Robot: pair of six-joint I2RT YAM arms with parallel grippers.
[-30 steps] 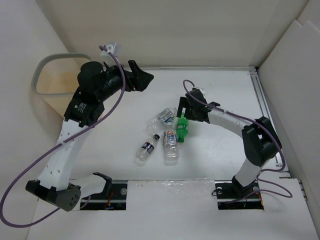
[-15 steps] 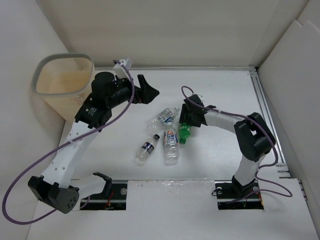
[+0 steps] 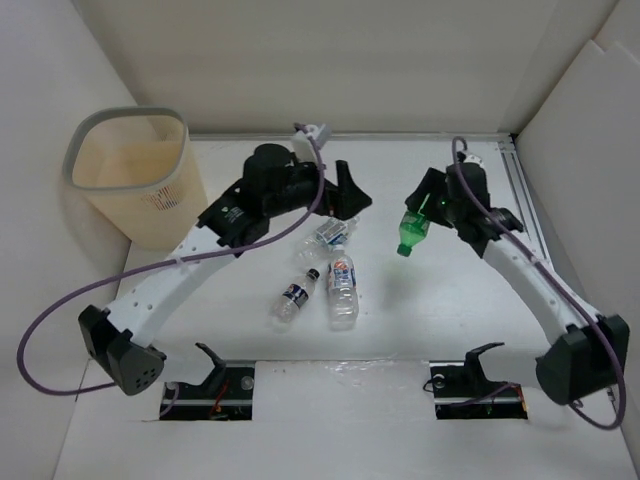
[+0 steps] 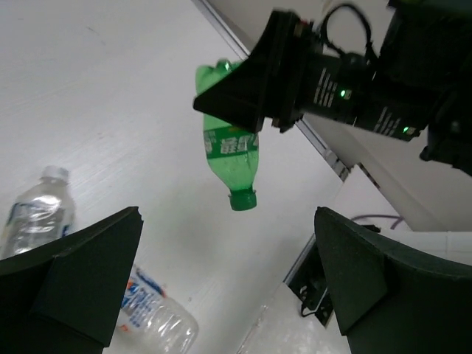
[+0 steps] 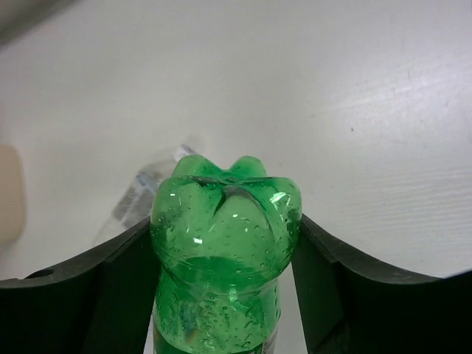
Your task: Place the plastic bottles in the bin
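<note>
**Item 1: right tool** (image 3: 424, 208). I log it closed on the green bottle (image 3: 411, 233), gripping near the base end. In the right wrist view its fingers (image 5: 110, 291) sit against both sides of the bottle. The bottle hangs clear of the counter (image 3: 430, 310), tilted with its cap downward, right of centre in the overhead frame.

**Item 2: left tool** (image 3: 352, 197). Its jaws are spread wide and I see nothing between them. It sits upper centre in the overhead frame, just above the loose bottles.

**Item 3: bin** (image 3: 150, 205). This is a beige tub with a grey rim, standing upright in the upper left of the frame, well apart from the green bottle.

**Item 4: bottles lying on the counter, frame centre.** I count three:
- A clear bottle with a blue label (image 3: 330, 233), directly below the left tool in the frame.
- A dark-labelled bottle (image 3: 295, 296), to its lower left.
- A blue-and-red-labelled bottle (image 3: 342, 290), just right of the dark-labelled one, near it but not touching.
</note>
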